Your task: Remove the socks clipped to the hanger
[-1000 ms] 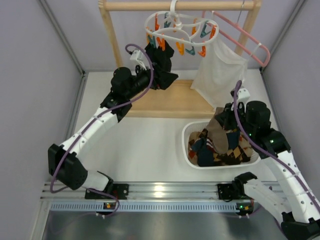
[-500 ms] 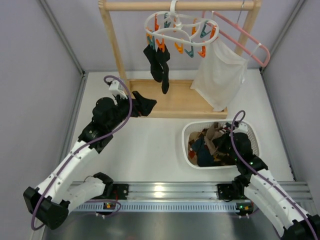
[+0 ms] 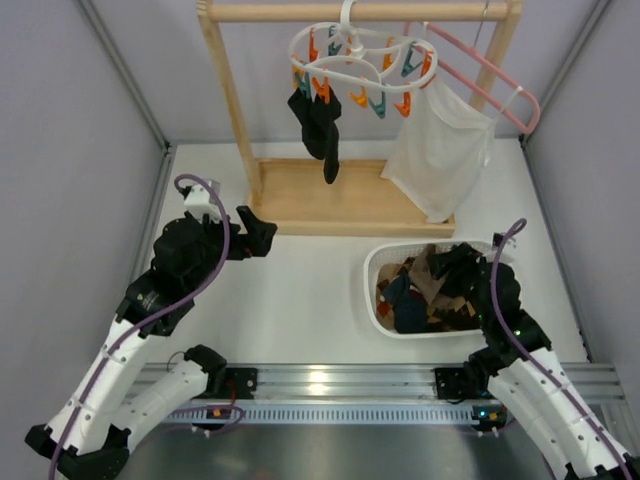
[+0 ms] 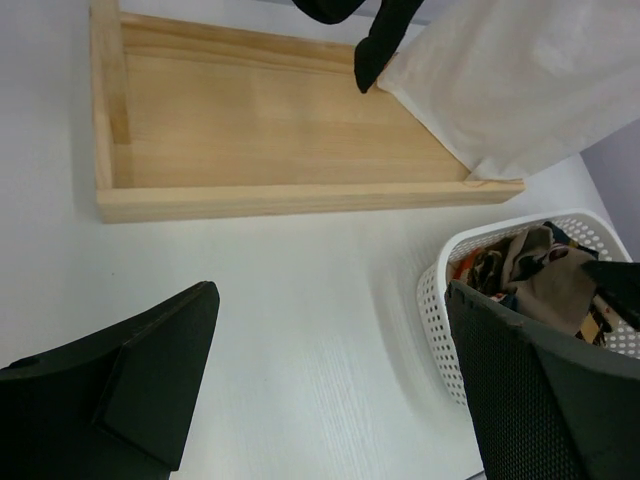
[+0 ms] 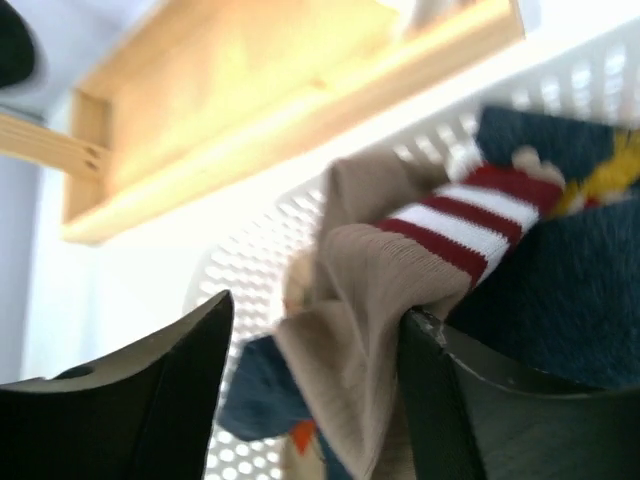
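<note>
White table, dark socks on hanger, left tool spread, right tool spread.

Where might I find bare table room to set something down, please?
The white table is bare between the left tool, the wooden rack base and the basket. The base's left end is also free. It is crowded at the basket, heaped with mixed socks under the right tool, and under the mesh bag.

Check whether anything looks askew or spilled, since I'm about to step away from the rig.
Nothing stands out. The basket keeps its heap of socks inside the rim, and the dark socks hang clipped to the white hanger, which hooks over the rack's bar.
</note>
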{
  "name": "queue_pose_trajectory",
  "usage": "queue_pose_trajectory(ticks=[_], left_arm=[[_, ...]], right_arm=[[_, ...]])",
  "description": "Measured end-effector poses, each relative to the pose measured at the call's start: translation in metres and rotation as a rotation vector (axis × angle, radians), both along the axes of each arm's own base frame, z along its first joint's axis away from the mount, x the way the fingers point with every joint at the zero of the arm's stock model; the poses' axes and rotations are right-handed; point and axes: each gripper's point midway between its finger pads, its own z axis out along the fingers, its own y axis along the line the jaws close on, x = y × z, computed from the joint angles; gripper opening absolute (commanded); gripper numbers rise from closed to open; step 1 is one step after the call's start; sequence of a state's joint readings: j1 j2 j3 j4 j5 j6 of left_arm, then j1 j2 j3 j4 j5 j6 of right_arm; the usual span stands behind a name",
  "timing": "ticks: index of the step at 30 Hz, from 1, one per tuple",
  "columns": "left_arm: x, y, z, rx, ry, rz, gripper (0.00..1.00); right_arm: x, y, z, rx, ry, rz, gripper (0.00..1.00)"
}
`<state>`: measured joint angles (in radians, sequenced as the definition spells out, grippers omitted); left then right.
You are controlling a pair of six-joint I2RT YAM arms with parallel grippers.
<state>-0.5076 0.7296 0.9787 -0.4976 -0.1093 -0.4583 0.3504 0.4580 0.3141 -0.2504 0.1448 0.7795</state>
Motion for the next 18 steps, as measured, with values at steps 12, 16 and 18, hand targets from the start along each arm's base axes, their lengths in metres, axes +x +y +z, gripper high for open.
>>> queue_pose_trajectory(ticks=[12,16,18], left_arm=[[-0.033,0.045,0.007,0.143,-0.011,0.079,0.98],[-0.043,0.063,0.004,0.139,-0.054,0.143,0.98],[-0.045,0.070,-0.009,0.145,-0.053,0.168,0.98]], right_arm=[[-0.014,-0.029,0.099,-0.099,-0.190,-0.060,1.00],[-0.011,-0.004,0.126,-0.023,-0.300,0.058,0.99],[-0.005,0.019,0.132,0.036,-0.335,0.152,0.99]])
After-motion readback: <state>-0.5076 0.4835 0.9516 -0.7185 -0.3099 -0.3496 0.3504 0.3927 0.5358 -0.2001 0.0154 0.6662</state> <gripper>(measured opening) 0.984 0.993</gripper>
